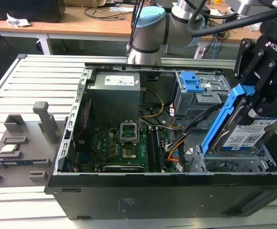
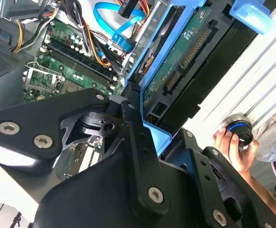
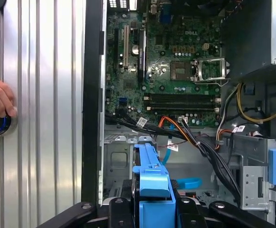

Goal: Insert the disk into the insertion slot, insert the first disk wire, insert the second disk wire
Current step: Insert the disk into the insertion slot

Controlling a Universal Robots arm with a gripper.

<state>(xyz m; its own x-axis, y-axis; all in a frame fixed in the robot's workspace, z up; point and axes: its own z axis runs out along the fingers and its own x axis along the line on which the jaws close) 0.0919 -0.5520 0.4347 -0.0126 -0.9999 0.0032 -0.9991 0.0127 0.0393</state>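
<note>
The gripper (image 1: 261, 98) has its fingers clamped on the disk (image 1: 243, 138), pinching the blue carrier (image 3: 154, 190) at its upper end, so the drive hangs about upright below them. Its lower edge has just entered the insertion slot (image 1: 233, 166). I reckon a corner could catch the slot's rim, or pinch the loose cables (image 1: 176, 142) lying just beside it.
</note>
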